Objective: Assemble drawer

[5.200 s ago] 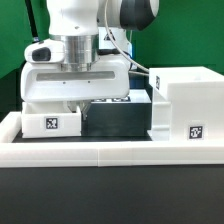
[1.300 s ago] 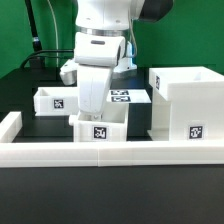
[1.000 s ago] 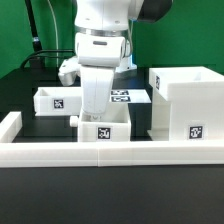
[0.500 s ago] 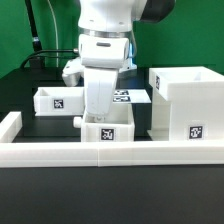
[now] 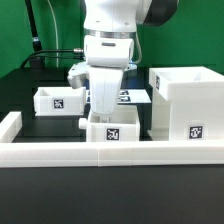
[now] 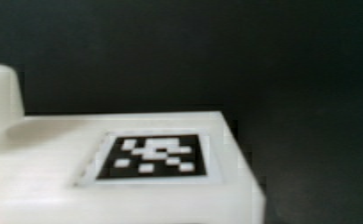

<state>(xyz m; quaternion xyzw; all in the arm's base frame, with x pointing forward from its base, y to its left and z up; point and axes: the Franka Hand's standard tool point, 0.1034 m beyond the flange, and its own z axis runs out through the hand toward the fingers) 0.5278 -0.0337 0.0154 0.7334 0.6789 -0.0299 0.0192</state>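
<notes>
my gripper [image 5: 104,108] reached down into the nearer small tray [image 5: 111,131], which sat just behind the white border rail [image 5: 60,153] and close to the large housing [image 5: 186,104] on the exterior view's right. the tray's wall hid my fingertips, so i could not tell whether they were apart or clamped on it. in the wrist view the tray's tag [image 6: 155,158] lay close below me, blurred. the second small tray [image 5: 58,100] stood apart on the exterior view's left, near the marker board [image 5: 126,97]. as i judged it, the job was at an early stage: neither tray was in the housing, and both had yet to be slid in, likely this one first.
</notes>
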